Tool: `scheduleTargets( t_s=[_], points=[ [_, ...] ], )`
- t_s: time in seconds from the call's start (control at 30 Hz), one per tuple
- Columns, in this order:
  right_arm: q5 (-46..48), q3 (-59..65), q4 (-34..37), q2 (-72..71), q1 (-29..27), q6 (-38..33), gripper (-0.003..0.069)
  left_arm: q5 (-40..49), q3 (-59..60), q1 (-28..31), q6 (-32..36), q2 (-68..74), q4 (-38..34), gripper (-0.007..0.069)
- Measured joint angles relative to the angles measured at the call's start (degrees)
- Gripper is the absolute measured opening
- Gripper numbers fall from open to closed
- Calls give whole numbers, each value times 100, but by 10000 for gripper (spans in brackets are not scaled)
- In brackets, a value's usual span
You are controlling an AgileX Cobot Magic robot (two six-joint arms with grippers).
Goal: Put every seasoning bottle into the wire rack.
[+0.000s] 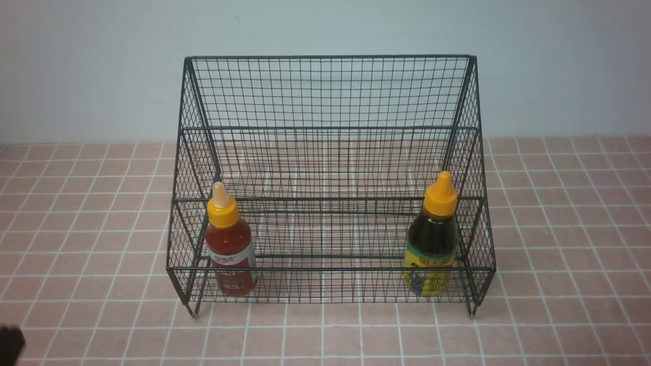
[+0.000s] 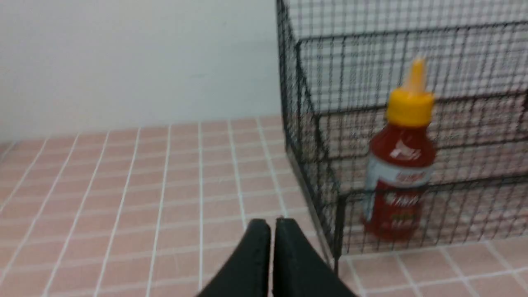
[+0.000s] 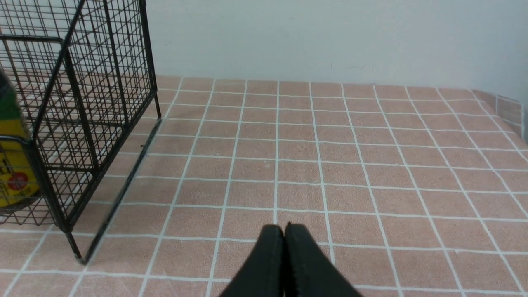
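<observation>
The black wire rack stands on the tiled counter in front of the wall. The red sauce bottle stands upright in the rack's lowest tier at its left end; it also shows in the left wrist view. The dark brown sauce bottle stands upright in the same tier at the right end; its yellow label shows in the right wrist view. My left gripper is shut and empty, outside the rack's left front corner. My right gripper is shut and empty, over bare tiles to the right of the rack.
The pink tiled counter runs to a pale wall behind the rack. A dark bit of my left arm shows at the front view's lower left corner. The rack's front leg stands near my right gripper's side.
</observation>
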Motion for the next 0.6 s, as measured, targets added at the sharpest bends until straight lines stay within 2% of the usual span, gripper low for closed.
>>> scheduleTargets(
  t_s=[0.1, 0.6],
  points=[
    [0, 0, 0, 0, 0, 0, -14, -79, 604, 167, -6, -28, 0, -7],
    [0, 0, 0, 0, 0, 83, -14, -91, 630, 196, -9, -35, -29, -7]
  ],
)
